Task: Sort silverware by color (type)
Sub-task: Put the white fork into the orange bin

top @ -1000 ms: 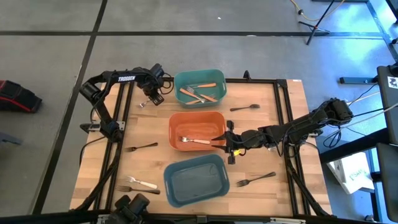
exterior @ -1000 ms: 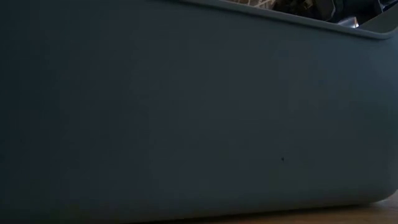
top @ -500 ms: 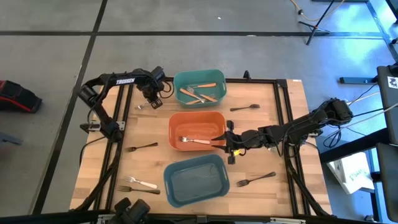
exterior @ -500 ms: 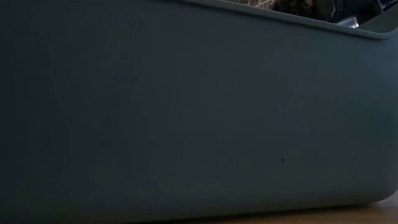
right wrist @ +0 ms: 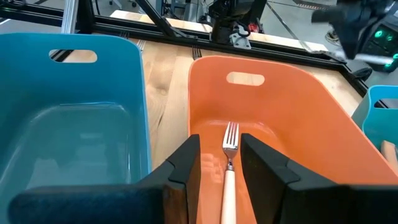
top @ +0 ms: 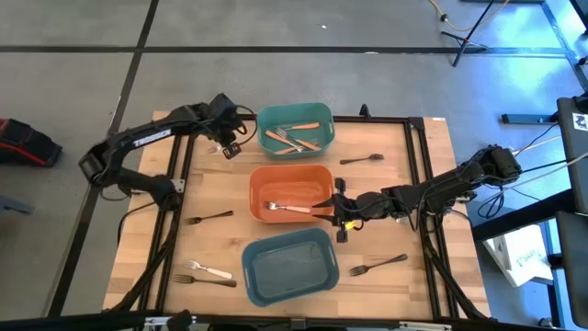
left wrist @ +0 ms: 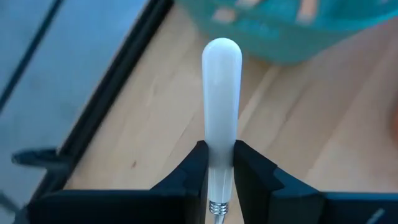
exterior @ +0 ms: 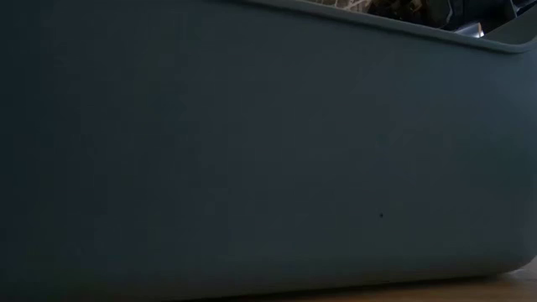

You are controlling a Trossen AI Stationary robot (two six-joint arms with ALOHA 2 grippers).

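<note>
High view frames take in the whole desk [top: 404, 175], whereas the low view is filled by the wall of the blue-grey bin [exterior: 252, 151]. At the desk's far left corner the left gripper [top: 227, 147] is seen beside the teal bin [top: 294, 113]; only the left wrist view shows it clamped on a cream-handled fork [left wrist: 221, 106], the handle pointing forward beyond the fingers [left wrist: 186, 174] and the tines hidden. On the desk's left side a dark fork [top: 209, 218] and two more forks [top: 204, 272] are laid roughly crosswise. Orange-handled forks [top: 296, 138] are piled in the teal bin. In the orange bin [top: 290, 173] a second cream fork [top: 287, 208] is laid with its long axis across the desk, tines toward the left. The right gripper [top: 336, 210] is held at that bin's right rim, fingers apart, as the right wrist view shows. Two dark forks [top: 362, 159] are left on the desk's right side.
</note>
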